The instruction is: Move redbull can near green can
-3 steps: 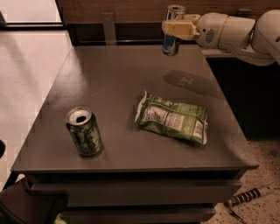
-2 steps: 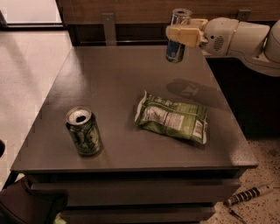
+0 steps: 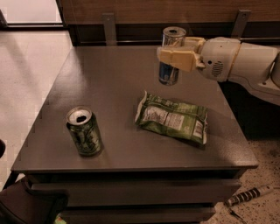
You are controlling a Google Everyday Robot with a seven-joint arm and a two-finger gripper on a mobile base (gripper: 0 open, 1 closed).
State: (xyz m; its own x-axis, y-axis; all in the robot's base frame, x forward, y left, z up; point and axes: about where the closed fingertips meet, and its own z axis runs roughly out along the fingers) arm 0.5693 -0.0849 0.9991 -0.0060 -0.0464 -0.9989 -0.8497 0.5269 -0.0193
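My gripper (image 3: 173, 59) is shut on the redbull can (image 3: 170, 39), a slim silver can with a blue lower band. It holds the can upright in the air above the far middle of the grey table (image 3: 109, 87). The green can (image 3: 84, 131) stands upright at the table's front left, opened at its silver top. The redbull can is well apart from it, up and to the right.
A flat green crinkled snack bag (image 3: 173, 117) lies right of centre, between the held can and the front edge. A wooden wall panel (image 3: 144, 13) runs behind the table. A striped object (image 3: 247, 194) lies on the floor at the lower right.
The gripper with the redbull can has moved left and toward the table's middle, closer to the snack bag. The green can and the bag have not moved.
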